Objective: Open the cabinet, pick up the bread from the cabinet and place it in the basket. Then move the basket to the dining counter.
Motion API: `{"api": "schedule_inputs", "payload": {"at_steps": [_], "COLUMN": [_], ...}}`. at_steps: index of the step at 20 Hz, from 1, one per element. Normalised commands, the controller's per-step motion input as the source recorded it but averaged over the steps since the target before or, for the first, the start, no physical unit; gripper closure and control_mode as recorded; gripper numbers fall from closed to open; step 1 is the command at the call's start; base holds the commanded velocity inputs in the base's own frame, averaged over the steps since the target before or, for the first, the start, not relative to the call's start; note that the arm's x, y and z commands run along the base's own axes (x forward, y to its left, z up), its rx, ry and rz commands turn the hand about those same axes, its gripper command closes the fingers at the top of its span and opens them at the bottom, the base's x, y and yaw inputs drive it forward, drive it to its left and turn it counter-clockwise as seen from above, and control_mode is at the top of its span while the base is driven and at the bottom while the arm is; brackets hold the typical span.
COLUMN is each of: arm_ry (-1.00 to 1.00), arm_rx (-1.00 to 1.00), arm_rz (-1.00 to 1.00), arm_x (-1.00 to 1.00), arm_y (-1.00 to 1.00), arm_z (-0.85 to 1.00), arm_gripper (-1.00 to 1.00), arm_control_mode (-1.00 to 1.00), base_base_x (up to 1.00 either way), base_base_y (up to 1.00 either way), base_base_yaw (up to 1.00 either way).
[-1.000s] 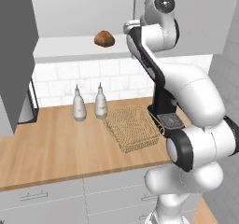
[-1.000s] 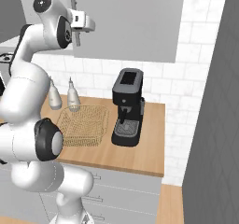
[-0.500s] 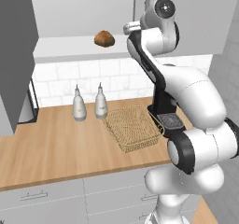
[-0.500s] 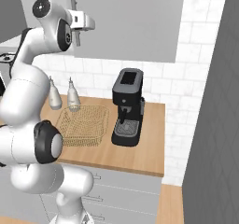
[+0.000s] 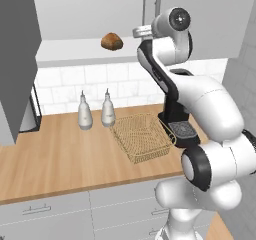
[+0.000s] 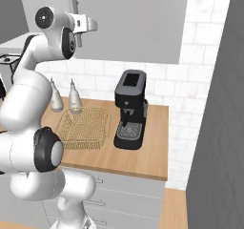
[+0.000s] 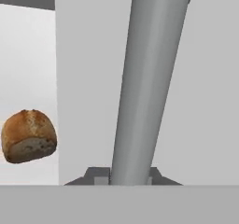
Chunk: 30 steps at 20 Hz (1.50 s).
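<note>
The gripper [image 5: 146,32] is clenched on the right cabinet door's bar handle [image 7: 149,78] to pull it wide, bread [image 5: 112,41] waiting about midway back on the shelf

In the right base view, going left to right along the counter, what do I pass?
Two bottles and → basket → coffee machine → bare counter end by the tiled wall.
</note>
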Motion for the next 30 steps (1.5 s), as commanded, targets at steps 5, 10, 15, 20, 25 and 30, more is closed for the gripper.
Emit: {"api": "schedule_inputs", "payload": {"at_steps": [5,10,15,20,25,30], "arm_ry": [0.00,0.00,0.00,0.05,0.15,0.01], "arm_rx": [0.00,0.02,0.06,0.09,0.12,0.05], "arm_rz": [0.03,0.01,0.00,0.00,0.00,-0.05], "arm_x": [-0.89,-1.00,-1.00,-1.00,-0.79,-0.94], "arm_y": [-0.55,-0.68,-0.93,-1.00,-0.96,-0.50], "arm_z": [0.00,0.06,0.13,0.10,0.00,0.00], "arm_gripper": [1.00,1.00,1.00,1.00,1.00,1.00], "arm_control_mode": [-1.00,-1.00,-1.00,-1.00,-1.00,-1.00], "base_base_x": [0.00,0.00,0.00,0.00,0.00,0.00], "base_base_y": [0.00,0.00,0.00,0.00,0.00,0.00], "base_base_yaw": [0.00,0.00,0.00,0.00,0.00,0.00]}}
